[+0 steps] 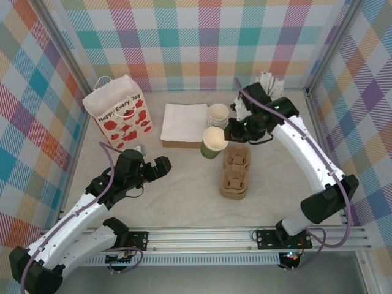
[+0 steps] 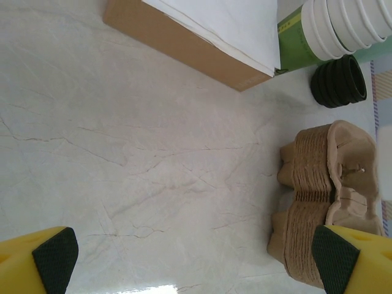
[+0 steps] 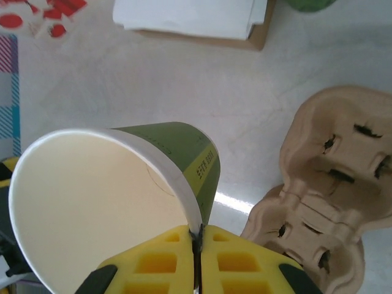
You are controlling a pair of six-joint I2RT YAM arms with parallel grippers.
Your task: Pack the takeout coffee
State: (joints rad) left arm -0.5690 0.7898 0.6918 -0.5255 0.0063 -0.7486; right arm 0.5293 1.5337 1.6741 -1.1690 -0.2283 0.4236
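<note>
The takeout coffee cup (image 1: 214, 142) has a cream inside and a green wall with a yellow stripe. It hangs tilted above the table, between the napkin box and the stack of pulp carriers (image 1: 236, 171). My right gripper (image 1: 230, 135) is shut on its rim. In the right wrist view the cup (image 3: 110, 202) opens toward the camera, and the yellow fingers pinch its rim at the right gripper (image 3: 197, 236); the carriers (image 3: 334, 184) lie to the right. My left gripper (image 1: 163, 166) stands open well above bare table, nothing between its fingers (image 2: 55, 257).
A red-flowered gift bag (image 1: 119, 113) stands at the back left. The brown box with white napkins (image 1: 184, 124) sits mid-back, a nested cup stack (image 1: 218, 113) beside it. Black lids (image 2: 338, 81) lie near the carriers (image 2: 324, 208). A tumbler of sticks (image 1: 267, 81) is back right.
</note>
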